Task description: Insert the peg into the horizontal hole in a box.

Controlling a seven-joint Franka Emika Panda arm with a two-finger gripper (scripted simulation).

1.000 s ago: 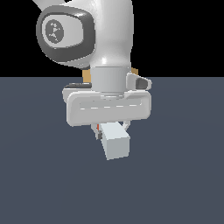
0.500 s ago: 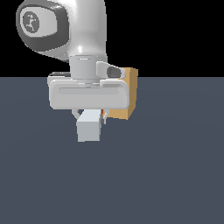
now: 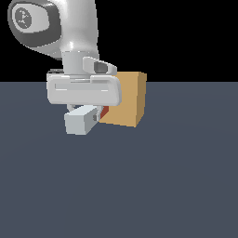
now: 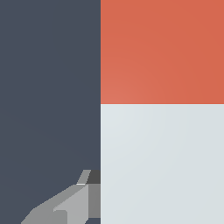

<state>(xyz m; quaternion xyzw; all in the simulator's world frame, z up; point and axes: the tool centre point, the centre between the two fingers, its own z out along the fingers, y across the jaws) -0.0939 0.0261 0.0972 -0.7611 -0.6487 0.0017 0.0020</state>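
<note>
end effector (image 3: 86, 114) left of frame centre pinches the peg (image 3: 80, 121), its red end touching or just short of the box (image 3: 128, 100) face. alignment step, i judge; the hole is hidden, so next comes a level push.
</note>
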